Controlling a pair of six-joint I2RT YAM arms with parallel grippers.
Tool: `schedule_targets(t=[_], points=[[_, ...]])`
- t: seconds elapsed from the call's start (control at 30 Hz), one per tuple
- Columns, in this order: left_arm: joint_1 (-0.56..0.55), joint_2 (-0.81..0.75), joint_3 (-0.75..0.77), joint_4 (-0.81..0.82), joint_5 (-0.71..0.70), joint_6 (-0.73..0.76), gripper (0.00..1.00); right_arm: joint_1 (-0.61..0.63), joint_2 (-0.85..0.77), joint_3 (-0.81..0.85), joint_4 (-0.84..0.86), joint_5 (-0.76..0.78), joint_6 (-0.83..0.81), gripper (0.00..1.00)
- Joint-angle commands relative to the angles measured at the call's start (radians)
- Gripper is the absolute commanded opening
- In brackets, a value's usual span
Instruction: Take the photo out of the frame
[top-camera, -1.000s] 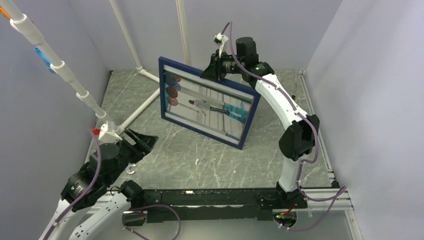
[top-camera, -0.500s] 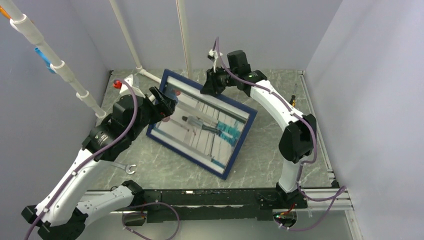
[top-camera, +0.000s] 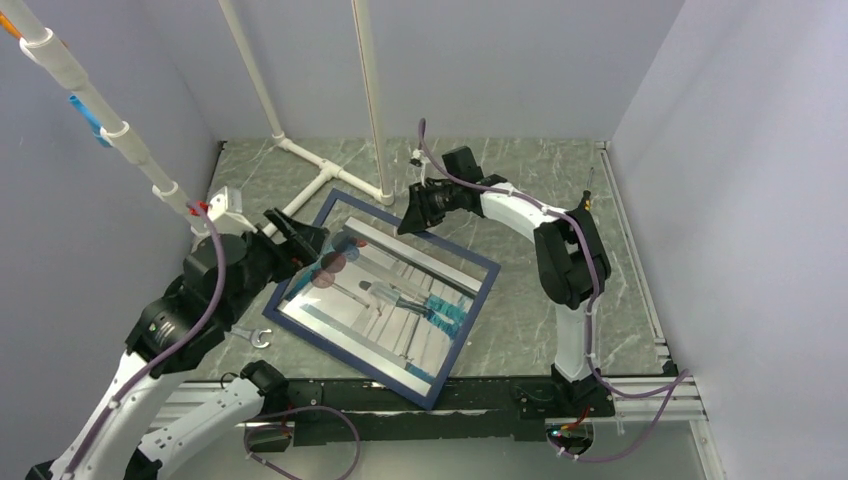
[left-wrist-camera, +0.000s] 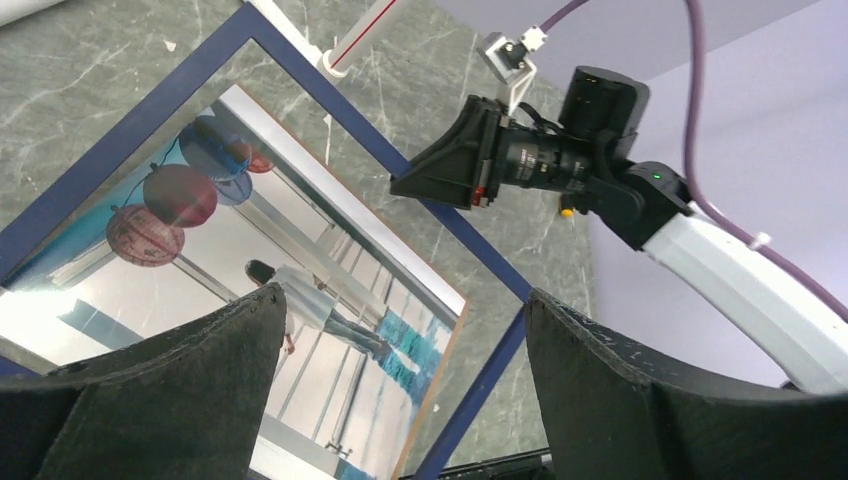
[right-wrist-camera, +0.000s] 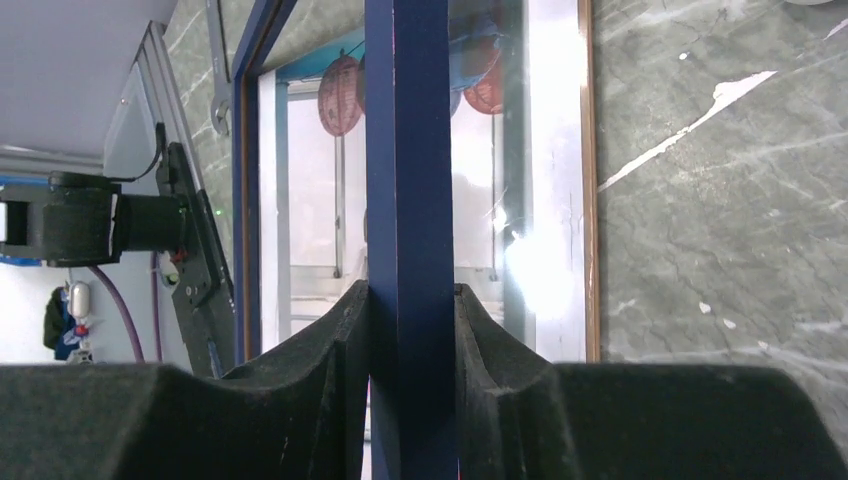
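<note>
The dark blue frame (top-camera: 466, 338) hangs tilted low over the table, its far edge raised. My right gripper (top-camera: 412, 218) is shut on that far rail; in the right wrist view its fingers (right-wrist-camera: 340, 330) pinch the blue frame (right-wrist-camera: 410, 150). The photo (top-camera: 400, 300), a pale striped scene with a small figure and dark red balls, lies inside the frame's outline, and marble shows between its brown-edged sides and the rails. My left gripper (top-camera: 305, 245) is open at the frame's left side, with nothing between its fingers. The left wrist view looks down on the photo (left-wrist-camera: 180, 270) and frame (left-wrist-camera: 150, 110) past my open left gripper (left-wrist-camera: 400, 400).
A white pipe structure (top-camera: 330, 170) stands on the table behind the frame, with more pipe at the far left. A small wrench (top-camera: 255, 337) lies on the marble by the frame's near left edge. Purple walls close in both sides.
The frame, upright a second ago, has been tipped down and toward me by the right arm. My left arm rose a little at the frame's left side and opened wider.
</note>
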Motion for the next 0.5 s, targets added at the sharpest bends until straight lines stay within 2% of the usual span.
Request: schedule_targets(t=[0.0,0.2,0.47], points=[[0.005,-0.061,-0.048,-0.057,-0.002,-0.04,0.91,0.025,0.065,-0.001,0.061,0.024,0.023,0.0],[0.005,-0.159,-0.144,-0.119,0.012,-0.076,0.91,0.025,0.043,0.043,-0.006,-0.037,0.046,0.0],[0.004,-0.248,-0.176,-0.195,0.063,-0.127,0.9,0.024,-0.056,0.006,-0.008,-0.103,0.204,0.0]])
